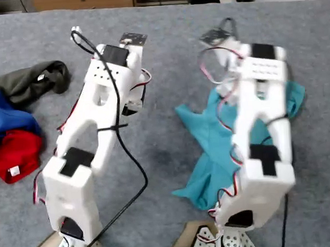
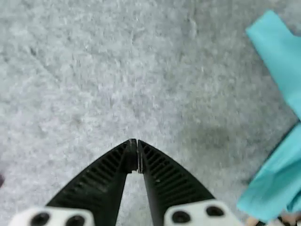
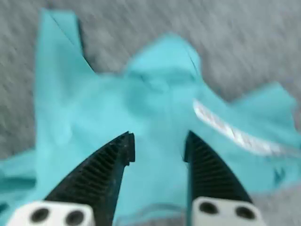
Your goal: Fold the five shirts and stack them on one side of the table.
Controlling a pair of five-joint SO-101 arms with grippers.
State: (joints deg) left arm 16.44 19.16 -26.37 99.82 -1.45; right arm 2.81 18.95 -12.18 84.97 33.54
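On the grey table (image 1: 167,57) lies a crumpled teal shirt (image 1: 207,143).

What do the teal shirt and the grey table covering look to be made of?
Teal shirt: soft knit or woven cloth, possibly cotton-like, with a matte finish. It creases and lies in loose folds.
Grey table covering: looks like felt or low-pile carpet, matte, with a fuzzy, mottled surface.

high: fixed, looks down over the table (image 1: 157,74) | left wrist: near table, facing down, teal shirt (image 2: 282,155) partly seen | right wrist: close over same shirt
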